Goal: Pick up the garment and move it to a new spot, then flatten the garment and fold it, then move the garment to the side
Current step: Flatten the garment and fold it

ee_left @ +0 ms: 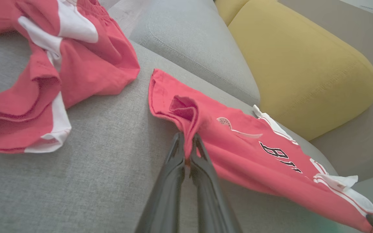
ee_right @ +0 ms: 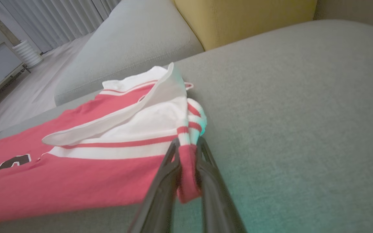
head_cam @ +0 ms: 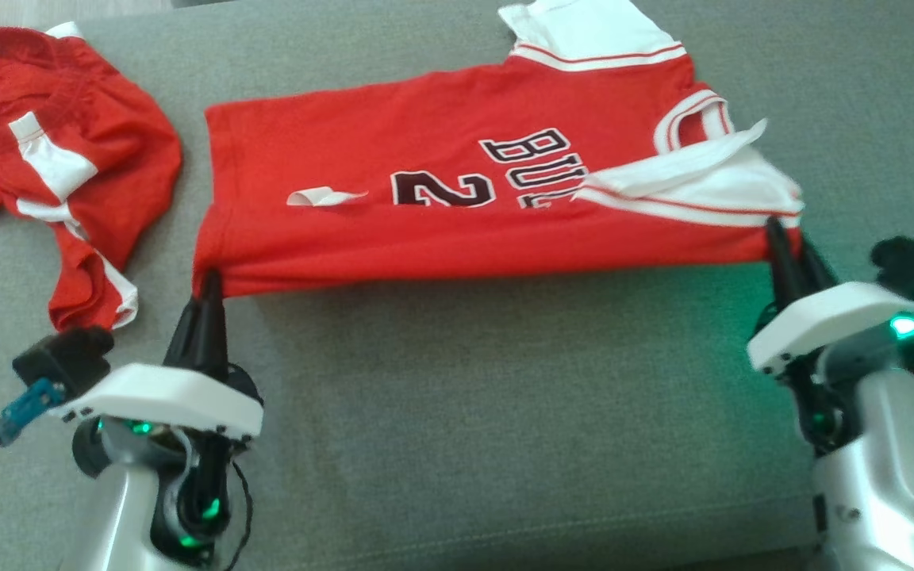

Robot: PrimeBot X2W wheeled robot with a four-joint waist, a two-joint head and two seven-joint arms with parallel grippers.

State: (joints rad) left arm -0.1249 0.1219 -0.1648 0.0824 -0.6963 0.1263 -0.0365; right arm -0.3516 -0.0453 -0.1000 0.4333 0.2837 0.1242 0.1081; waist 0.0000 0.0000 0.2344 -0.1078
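Grips the near long edge of the red jersey (head_cam: 441,230) at both ends: left tool (head_cam: 209,279) pinched tight on the hem corner, right tool (head_cam: 778,230) closed narrow on the red-and-white sleeve edge, cloth between the fingers in each wrist view. Lies stretched across the grey sofa seat (head_cam: 457,412), print up, near edge raised a little and taut between the two pinches.

Looks like the fold step. Lift both ends together, at one height, to hold the edge straight; draw it back toward the near side and lay it down flat. Mind the small white tag (head_cam: 322,197) and the loose white flap (head_cam: 687,170) by the collar: smooth flat, or risk a lump inside the fold.

Plenty of bare seat on the near side. To the left, near the hem, crumpled red shorts (head_cam: 52,159); avoid sweeping into them. Farther back, a grey cushion (ee_left: 193,55) and a yellow cushion (ee_left: 303,64), closing off the far side; probably little room beyond the far sleeve.
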